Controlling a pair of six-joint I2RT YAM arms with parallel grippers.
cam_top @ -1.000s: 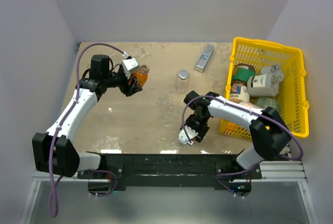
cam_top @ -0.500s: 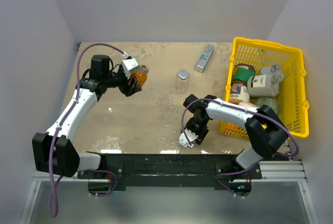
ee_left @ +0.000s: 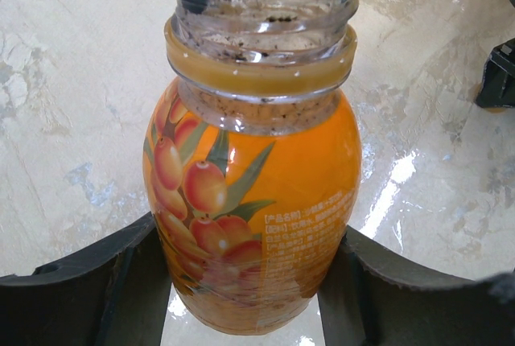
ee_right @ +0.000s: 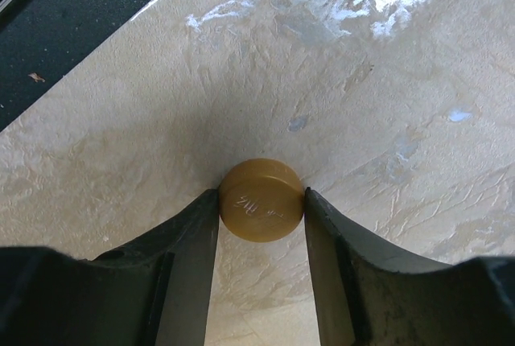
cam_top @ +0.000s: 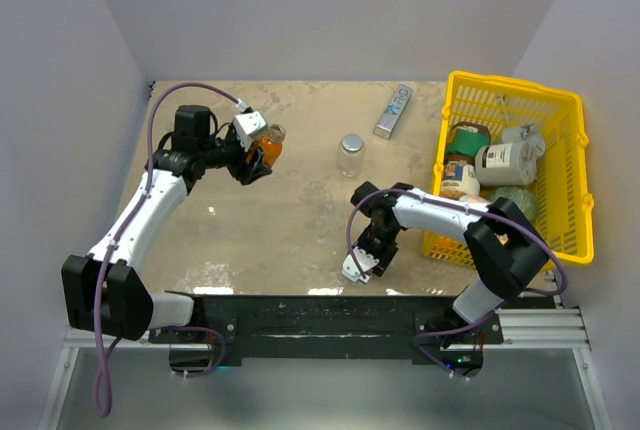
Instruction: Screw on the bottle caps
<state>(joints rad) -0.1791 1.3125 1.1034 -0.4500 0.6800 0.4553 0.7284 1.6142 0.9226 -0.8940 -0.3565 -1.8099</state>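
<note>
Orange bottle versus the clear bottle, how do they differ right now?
The orange bottle is gripped by the left tool; the clear bottle stands free on the table. The orange bottle is orange with a berry label; the clear bottle is see-through. The orange bottle's mouth is plainly uncapped; the clear bottle has a silver cap on. Both are small bottles.

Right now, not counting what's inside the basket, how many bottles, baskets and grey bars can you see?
Bottles: 2 (orange bottle, clear bottle)
Baskets: 1
Grey bars: 1
Total: 4
</note>
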